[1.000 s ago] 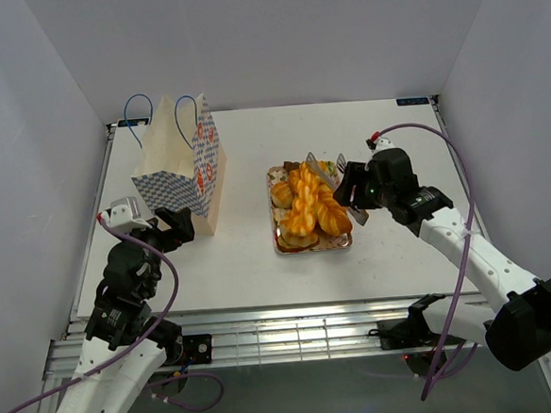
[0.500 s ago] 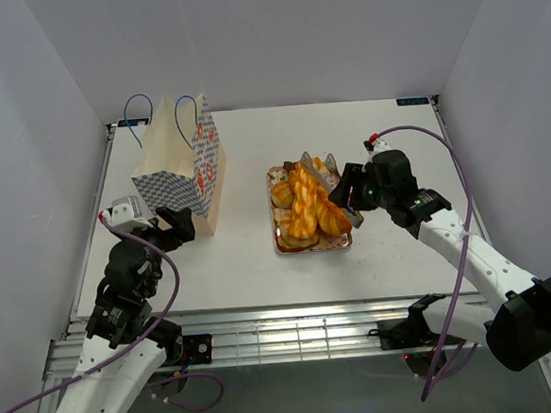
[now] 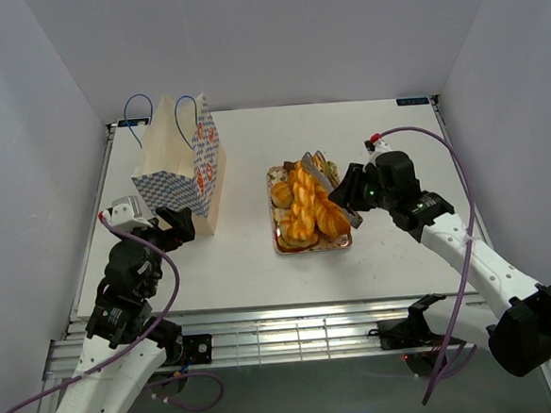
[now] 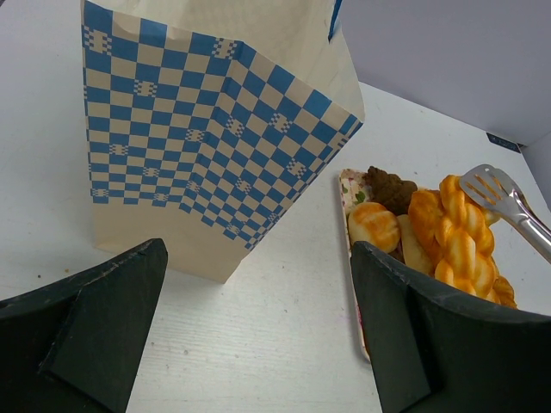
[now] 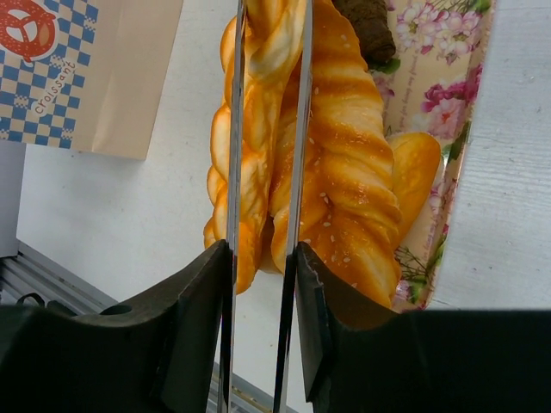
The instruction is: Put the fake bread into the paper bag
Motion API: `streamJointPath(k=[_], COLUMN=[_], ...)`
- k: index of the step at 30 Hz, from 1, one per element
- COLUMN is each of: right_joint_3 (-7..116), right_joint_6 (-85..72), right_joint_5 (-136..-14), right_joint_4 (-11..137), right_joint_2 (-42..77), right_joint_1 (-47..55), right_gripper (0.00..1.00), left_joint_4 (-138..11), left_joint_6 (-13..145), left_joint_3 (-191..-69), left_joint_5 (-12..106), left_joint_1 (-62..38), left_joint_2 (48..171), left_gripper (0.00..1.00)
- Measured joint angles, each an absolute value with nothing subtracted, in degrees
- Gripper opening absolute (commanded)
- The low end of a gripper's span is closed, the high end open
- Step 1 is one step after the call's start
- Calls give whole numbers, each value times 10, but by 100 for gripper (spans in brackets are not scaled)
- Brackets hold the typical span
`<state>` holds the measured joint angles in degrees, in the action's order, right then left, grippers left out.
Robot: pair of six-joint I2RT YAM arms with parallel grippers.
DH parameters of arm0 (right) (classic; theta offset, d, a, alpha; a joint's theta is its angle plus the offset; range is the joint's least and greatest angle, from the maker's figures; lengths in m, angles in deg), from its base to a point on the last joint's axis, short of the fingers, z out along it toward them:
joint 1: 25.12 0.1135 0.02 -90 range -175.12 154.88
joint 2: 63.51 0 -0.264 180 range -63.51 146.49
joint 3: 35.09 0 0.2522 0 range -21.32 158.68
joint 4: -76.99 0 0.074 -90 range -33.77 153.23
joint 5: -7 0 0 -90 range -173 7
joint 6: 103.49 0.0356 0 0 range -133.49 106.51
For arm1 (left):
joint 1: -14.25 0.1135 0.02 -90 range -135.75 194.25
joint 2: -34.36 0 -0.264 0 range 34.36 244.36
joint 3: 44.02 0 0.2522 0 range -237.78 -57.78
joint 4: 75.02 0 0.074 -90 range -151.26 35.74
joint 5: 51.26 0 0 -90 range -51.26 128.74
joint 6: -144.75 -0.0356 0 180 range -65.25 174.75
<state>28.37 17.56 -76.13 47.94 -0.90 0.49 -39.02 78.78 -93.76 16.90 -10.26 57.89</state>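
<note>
One second moved the tongs point(image 4: 495, 188) in my right gripper point(image 5: 258, 267) only slightly, still over the twisted loaves point(image 3: 303, 200) lying on the floral tray. Blades pressed nearly together, pinch unconfirmed. Nothing bagged; paper bag point(image 3: 174, 176) stands well left. Left gripper point(image 4: 258, 301) spread, idle.

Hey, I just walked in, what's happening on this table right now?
The right gripper, jaws shut on silver metal tongs, holds them over the glossy orange twisted toy breads piled on a floral rectangular tray. The left gripper hovers with jaws open beside the upright blue-and-white checkered paper bag. The bread in view lies on the tray.
</note>
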Motion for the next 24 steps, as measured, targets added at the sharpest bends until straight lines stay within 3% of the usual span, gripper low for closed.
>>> streamJointPath(k=[8, 12, 24], right_joint_3=[287, 302, 391], right_joint_6=[177, 177, 173], right_joint_5=[-753, -741, -702], right_joint_4=[477, 470, 464], right_joint_2=[-30, -33, -33], right_joint_1=[8, 9, 25], right_gripper=[24, 12, 8], left_joint_4=[-390, -388, -353], left_joint_6=[788, 790, 843], left_joint_3=[-938, -938, -938], left_joint_5=[162, 144, 8], left_joint_1=[-103, -103, -103], left_joint_2=[570, 555, 523], left_gripper=[98, 98, 98])
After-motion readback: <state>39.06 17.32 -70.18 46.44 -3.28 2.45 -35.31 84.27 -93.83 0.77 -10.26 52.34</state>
